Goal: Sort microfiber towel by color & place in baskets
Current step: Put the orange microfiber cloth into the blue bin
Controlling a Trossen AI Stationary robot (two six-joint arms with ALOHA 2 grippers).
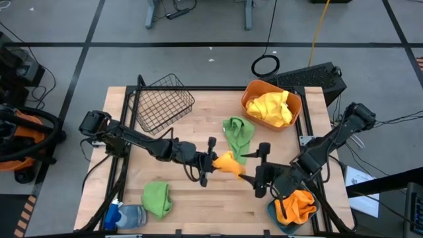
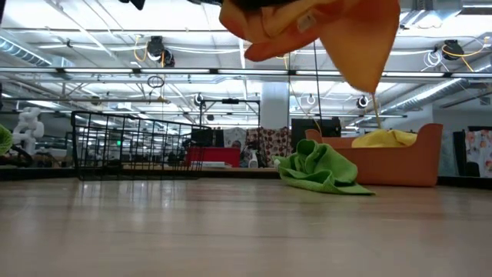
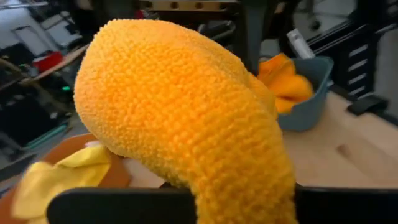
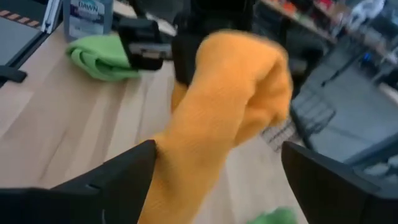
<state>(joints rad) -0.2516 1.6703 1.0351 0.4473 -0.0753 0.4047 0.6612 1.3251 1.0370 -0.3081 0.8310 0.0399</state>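
Note:
An orange towel (image 1: 229, 163) hangs in the air over the table's middle, held by my left gripper (image 1: 213, 161), which reaches in from the left and is shut on it. My right gripper (image 1: 262, 170) is wide open, and its fingers stand on either side of the towel's right end (image 4: 230, 93). One green towel (image 1: 238, 131) lies near the table's middle and another (image 1: 157, 198) near the front left. The orange basket (image 1: 293, 119) holds yellow towels (image 1: 269, 108). The teal basket (image 1: 272, 213) holds an orange towel (image 1: 297, 206). The black wire basket (image 1: 160, 102) sits at the far left. My left gripper holds the orange towel by its left end (image 1: 221, 160), coming in level from the table's left. In its wrist view the bunched cloth (image 3: 186, 112) rises between the fingers. The towel is lifted clear and droops to a corner (image 2: 367, 73) below. My right gripper: I cannot tell whether it touches the towel.
A blue-and-white bottle (image 1: 124, 215) lies at the front left corner beside the green towel. A black frame rail (image 1: 129, 119) borders the table's left side. Bare wood (image 1: 198, 205) shows along the near middle of the table.

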